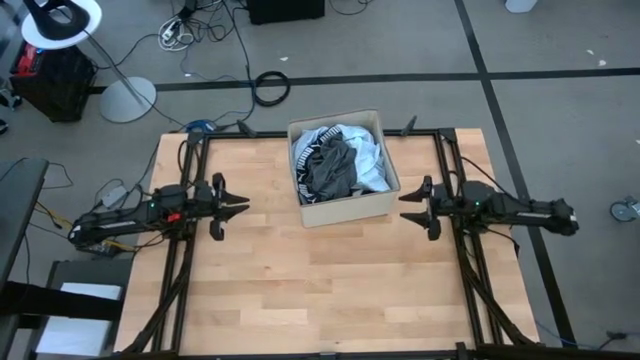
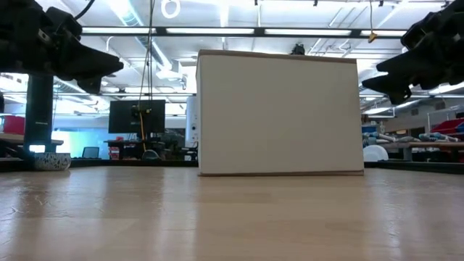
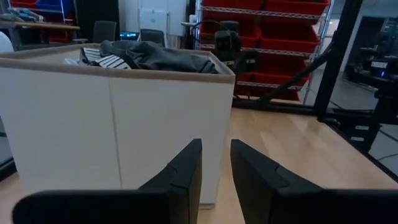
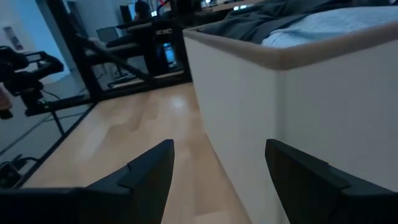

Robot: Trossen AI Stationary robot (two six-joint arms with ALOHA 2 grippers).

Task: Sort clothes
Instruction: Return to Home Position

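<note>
I see the beige cardboard box (image 1: 343, 207) on the counter heaped with grey, white and striped soft clothes (image 1: 335, 163). Left gripper (image 1: 236, 205) jaws slightly parted, right gripper (image 1: 410, 205) jaws released wide, both empty.

Overhead looks down, low looks level, both wrists look close; all share the box (image 1: 342, 190).

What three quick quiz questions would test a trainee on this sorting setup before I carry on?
1. True or false: some of the clothes already lie on the table outside the cardboard box.
2. Which gripper's fingers stand wider apart: A) left gripper B) right gripper?
3. What colour is the garment on top of the pile?

Key
1. False: all the clothes seen are inside the box.
2. B: the right gripper is wide open; the left shows only a narrow gap.
3. Dark grey.
</note>
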